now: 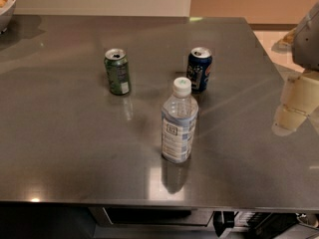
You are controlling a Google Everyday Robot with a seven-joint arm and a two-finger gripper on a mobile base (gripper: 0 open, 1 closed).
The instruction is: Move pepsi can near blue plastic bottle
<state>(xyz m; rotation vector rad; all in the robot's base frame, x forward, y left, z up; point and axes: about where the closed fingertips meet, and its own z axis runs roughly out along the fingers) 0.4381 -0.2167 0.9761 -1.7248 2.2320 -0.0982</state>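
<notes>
**Item 1 — gripper**. Held at the right edge of the view, above the table, with nothing seen in it. It is open.

**Item 2 — pepsi can**. Upright, well to the left of the gripper and farther back on the table. It is set just behind the blue plastic bottle and apart from it.

**Item 3 — blue plastic bottle**. Upright, left of the gripper and a little nearer the front edge than the can. It is the tallest of the 3 containers.

**Item 4 — green can**. Upright, farthest left of the gripper, level with the pepsi can.

**Hazards judged from this layout:**
- The bottle looks tall and light, so it could be tipped if it is clipped by the arm on the approach to the can.
- The can could be slid or toppled on the smooth metal top by an off-centre closure.
- The gap is already small — if the can is set down too close, the bottle could be knocked over.
- The green can could be taken by mistake for the pepsi can.
</notes>
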